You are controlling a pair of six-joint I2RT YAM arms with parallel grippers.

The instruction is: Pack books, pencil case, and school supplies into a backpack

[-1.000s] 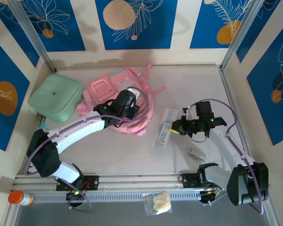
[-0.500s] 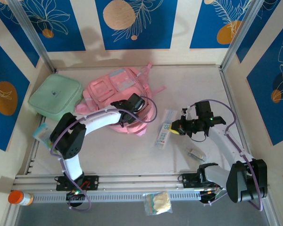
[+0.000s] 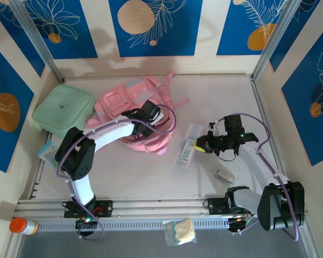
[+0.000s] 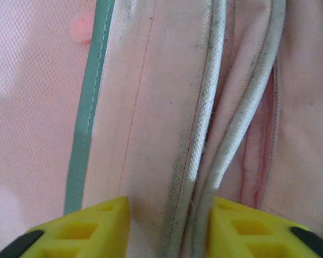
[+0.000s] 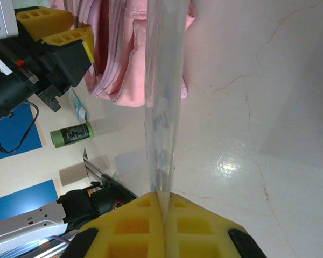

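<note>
Top external view: a pink backpack (image 3: 118, 102) lies flat. Over its right half the left gripper (image 4: 169, 226) straddles a white-piped seam; whether it pinches the seam cannot be told. Right of the backpack, the right gripper (image 5: 164, 207), pressed together, pinches a clear plastic packet (image 3: 187, 153).

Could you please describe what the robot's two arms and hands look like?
The left arm and right arm have white links, black joints and looping purple cables. A green light glows on the left arm. The left hand and right hand have yellow fingers with rectangular recesses.
</note>
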